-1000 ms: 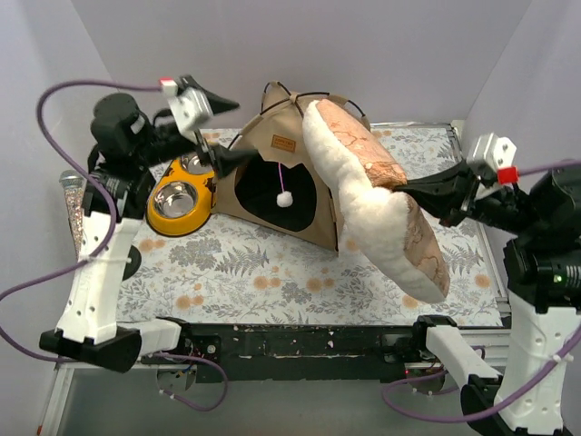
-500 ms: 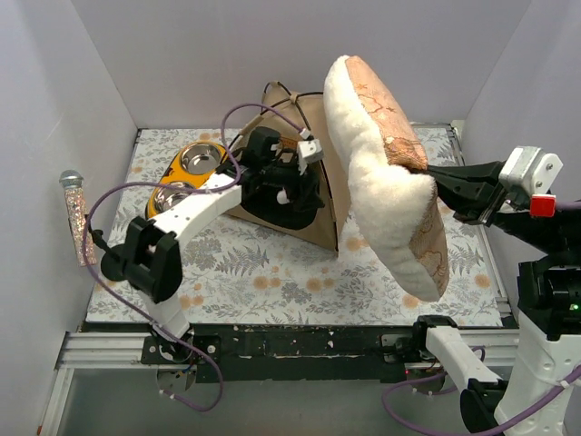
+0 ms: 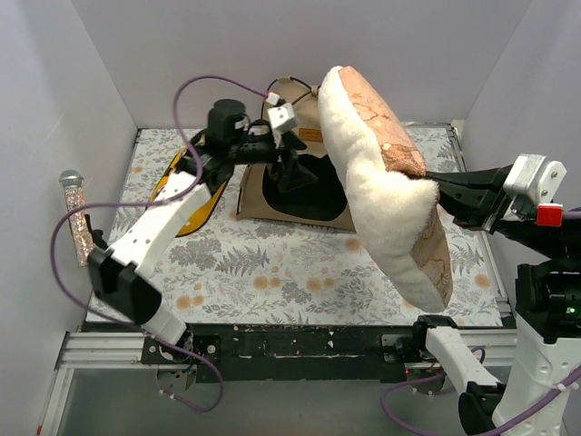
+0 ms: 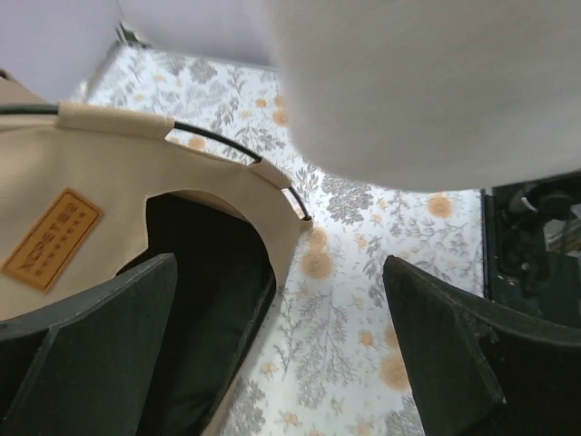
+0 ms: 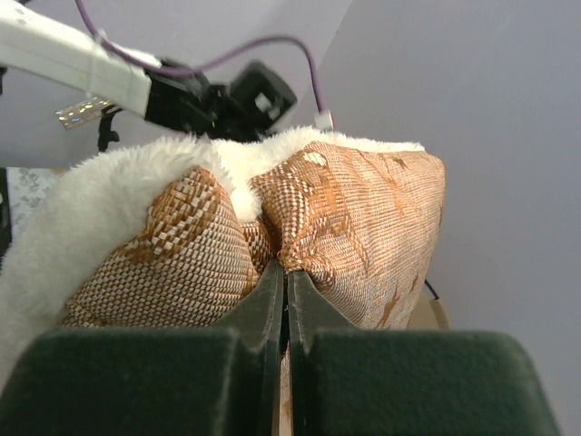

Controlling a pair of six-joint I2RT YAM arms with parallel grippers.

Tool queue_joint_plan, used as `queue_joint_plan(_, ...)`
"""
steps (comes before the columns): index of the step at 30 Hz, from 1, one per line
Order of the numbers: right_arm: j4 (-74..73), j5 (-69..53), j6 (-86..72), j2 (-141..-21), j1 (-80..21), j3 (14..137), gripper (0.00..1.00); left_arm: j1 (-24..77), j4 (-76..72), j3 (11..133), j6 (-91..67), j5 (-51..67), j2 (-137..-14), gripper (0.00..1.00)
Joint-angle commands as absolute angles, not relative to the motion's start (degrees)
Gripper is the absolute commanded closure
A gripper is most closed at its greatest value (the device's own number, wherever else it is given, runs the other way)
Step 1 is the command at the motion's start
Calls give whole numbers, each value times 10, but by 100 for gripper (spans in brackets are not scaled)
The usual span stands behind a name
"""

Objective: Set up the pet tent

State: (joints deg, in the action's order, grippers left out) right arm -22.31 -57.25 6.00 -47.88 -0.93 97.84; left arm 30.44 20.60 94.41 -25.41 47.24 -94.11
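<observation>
At the far centre of the floral mat (image 3: pixel 272 272), the pet tent (image 3: pixel 252 193) sits with its doorway (image 3: pixel 309 195) facing near. The shell looks raised: in the left wrist view a black pole (image 4: pixel 213 138) runs through the tan sleeves above the opening, and the brown label patch (image 4: pixel 50 238) lies flat on taut cloth. Whether every pole end is seated cannot be told.

Left gripper (image 3: pixel 295 166): hangs just above the doorway, jaws spread wide, nothing between the fingers (image 4: pixel 100 309).

Right gripper (image 5: pixel 287 282): jaws pinched fully together on a fold at the edge of the cushion (image 3: pixel 386 191). The cushion hangs in the air over the right part of the mat, fluffy side towards the left, and its upper end overlaps the tent's right side in the top view.

Progress (judgement): the tent itself appears largely set up. What remains is bedding it: the cushion is not yet inside.

Room and edges:
- The far wall (image 3: pixel 272 45) is close behind the tent, so there is little slack that way.
- The yellow bowl (image 3: pixel 205 202) sits just left of the tent, partly under the left arm.
- The right wall (image 3: pixel 536 82) is near the right arm.
- The near-centre mat is free of objects, the likeliest approach lane.
- The left arm occupies the space over the doorway; it likely must clear out before the cushion enters.
</observation>
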Motion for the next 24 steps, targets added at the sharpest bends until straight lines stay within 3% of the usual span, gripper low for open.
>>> queue_joint_plan(1, -154, -626, 25, -465, -5, 954, 99, 253, 253, 897, -263, 455, -782, 2)
queue_joint_plan(4, -210, -661, 56, -458, -5, 919, 99, 165, 183, 914, -358, 456, -730, 2)
queue_joint_plan(7, -243, -683, 64, -454, -5, 882, 99, 150, 318, 1041, -222, 564, -746, 2)
queue_joint_plan(10, -242, -707, 63, -462, -5, 851, 99, 154, 438, 1078, -116, 655, -744, 2)
queue_joint_plan(12, -237, -725, 61, -470, -6, 832, 99, 188, 504, 1076, -52, 670, -746, 2)
queue_joint_plan(14, -239, -735, 62, -476, -5, 814, 99, 269, 542, 1059, 36, 609, -751, 2)
queue_joint_plan(18, -316, -745, 138, -493, -7, 802, 99, 355, 406, 986, 36, 542, -765, 2)
queue_joint_plan(24, -366, -723, 181, -521, -50, 812, 99, 452, 367, 1001, 82, 487, -844, 2)
